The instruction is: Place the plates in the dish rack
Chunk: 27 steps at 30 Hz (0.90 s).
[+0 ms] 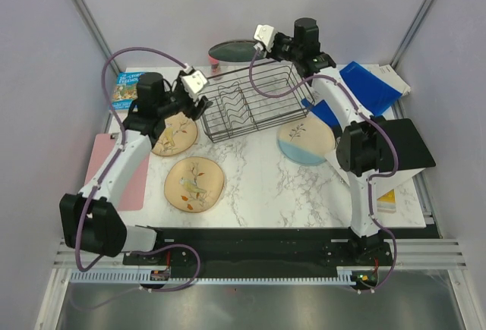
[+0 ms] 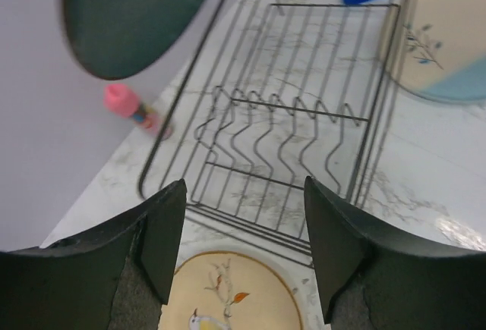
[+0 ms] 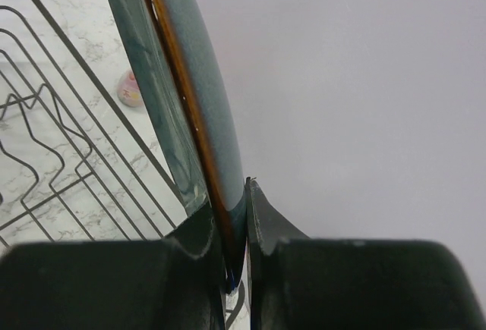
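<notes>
My right gripper (image 1: 262,44) is shut on the rim of the dark teal plate (image 1: 231,49) and holds it in the air above the back edge of the black wire dish rack (image 1: 254,99); the wrist view shows the plate (image 3: 178,80) edge-on between the fingers. The rack (image 2: 288,117) holds no plates. My left gripper (image 1: 199,101) is open, hovering over a tan leaf plate (image 1: 173,134), whose edge shows below the fingers (image 2: 228,296). A second tan plate (image 1: 194,184) lies nearer. The cream-and-light-blue plate (image 1: 306,142) lies in front of the rack's right end.
A pink-capped bottle (image 2: 133,108) stands behind the rack's left corner. A blue-and-white cloth (image 1: 372,87) lies at the back right, a book (image 1: 127,91) at the back left, a pink mat (image 1: 114,174) along the left edge, a black box (image 1: 402,144) at the right.
</notes>
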Available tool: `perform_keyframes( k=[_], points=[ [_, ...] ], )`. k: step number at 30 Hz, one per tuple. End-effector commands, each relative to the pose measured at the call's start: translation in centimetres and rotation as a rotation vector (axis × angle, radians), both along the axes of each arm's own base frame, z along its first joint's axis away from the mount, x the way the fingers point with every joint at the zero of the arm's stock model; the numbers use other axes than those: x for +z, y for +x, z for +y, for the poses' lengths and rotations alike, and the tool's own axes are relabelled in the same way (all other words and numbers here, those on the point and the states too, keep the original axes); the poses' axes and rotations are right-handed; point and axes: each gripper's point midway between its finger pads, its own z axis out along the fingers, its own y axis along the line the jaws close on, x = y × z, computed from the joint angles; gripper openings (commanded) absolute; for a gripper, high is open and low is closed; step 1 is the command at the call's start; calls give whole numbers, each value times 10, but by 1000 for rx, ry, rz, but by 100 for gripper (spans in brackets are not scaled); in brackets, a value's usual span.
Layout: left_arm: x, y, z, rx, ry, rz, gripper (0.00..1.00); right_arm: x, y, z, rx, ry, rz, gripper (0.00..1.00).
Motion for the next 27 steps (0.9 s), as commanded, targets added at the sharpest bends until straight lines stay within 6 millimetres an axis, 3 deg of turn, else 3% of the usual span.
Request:
perform_keyframes(
  k=[1,6,9,27],
  points=[
    [34,21,46,286,-119,-81,70,92,-37,25,140,38,-242,0],
    [24,36,98,526,-167,-56,70,78,-41,40,177,21,-205,0],
    [19,39,114,595,-197,-33,70,61,-44,46,190,-20,-185,0],
    [2,36,106,569,-237,34,69,25,-18,62,164,-62,-180,0]
  ],
)
